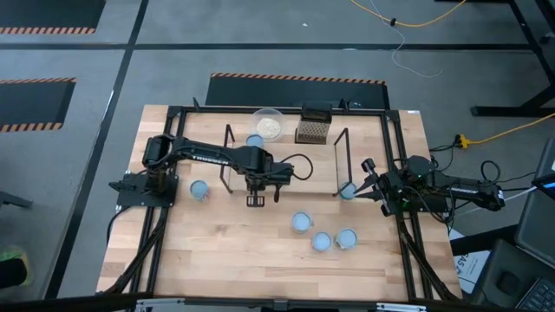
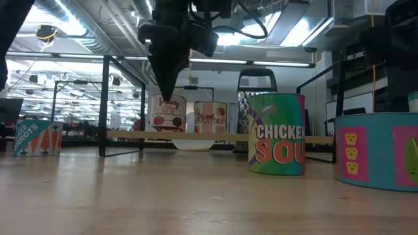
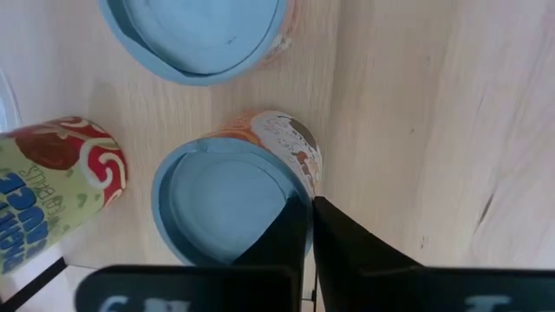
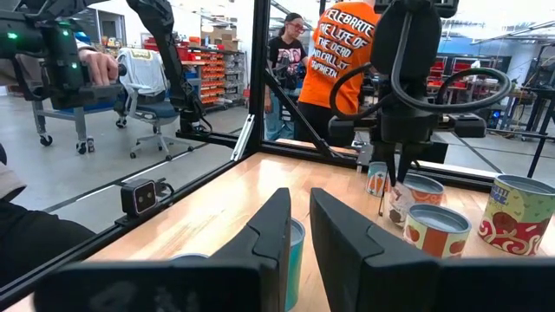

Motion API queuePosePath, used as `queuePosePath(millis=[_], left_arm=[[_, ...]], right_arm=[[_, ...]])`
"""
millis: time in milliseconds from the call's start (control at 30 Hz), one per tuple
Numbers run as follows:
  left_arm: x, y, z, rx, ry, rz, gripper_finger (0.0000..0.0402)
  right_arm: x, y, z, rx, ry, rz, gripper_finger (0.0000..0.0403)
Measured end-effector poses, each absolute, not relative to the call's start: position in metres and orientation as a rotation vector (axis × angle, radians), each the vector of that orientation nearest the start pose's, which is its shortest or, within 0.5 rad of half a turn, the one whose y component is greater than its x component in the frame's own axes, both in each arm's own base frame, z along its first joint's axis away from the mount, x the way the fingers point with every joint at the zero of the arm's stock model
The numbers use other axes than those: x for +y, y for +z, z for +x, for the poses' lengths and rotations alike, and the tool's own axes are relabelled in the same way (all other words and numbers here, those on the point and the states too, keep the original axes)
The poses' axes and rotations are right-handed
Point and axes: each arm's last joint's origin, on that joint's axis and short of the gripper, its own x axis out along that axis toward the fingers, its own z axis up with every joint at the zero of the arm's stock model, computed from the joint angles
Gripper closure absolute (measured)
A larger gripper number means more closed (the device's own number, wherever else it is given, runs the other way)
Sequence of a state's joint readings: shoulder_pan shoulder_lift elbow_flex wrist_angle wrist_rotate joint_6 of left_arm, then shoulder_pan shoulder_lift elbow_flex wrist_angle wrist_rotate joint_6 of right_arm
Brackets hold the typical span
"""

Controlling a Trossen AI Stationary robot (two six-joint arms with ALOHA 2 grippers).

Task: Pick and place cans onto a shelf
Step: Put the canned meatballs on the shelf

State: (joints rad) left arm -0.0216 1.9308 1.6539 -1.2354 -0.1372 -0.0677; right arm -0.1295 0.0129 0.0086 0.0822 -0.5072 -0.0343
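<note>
The left gripper (image 1: pixel 255 200) hangs over the front edge of the shelf (image 1: pixel 286 143), its jaws nearly shut and holding nothing, tips just above the rim of a can (image 3: pixel 227 206) standing on the board beside two others. The right gripper (image 1: pixel 362 185) waits at the shelf's right end with jaws slightly parted beside a can (image 1: pixel 348 191); it does not grip it. Three more cans (image 1: pixel 323 240) stand on the tabletop (image 1: pixel 260 260) in front, another (image 1: pixel 199 189) at the left.
</note>
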Motion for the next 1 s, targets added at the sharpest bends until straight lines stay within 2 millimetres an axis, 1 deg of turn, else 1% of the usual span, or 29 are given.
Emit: queuePosePath(millis=[1000], left_arm=[[-0.0037, 0.2451, 0.3706, 1.503, 0.155, 0.071, 0.0385]], right_arm=[[0.0018, 0.1731, 0.0951, -0.081, 0.376, -0.059, 0.0350]])
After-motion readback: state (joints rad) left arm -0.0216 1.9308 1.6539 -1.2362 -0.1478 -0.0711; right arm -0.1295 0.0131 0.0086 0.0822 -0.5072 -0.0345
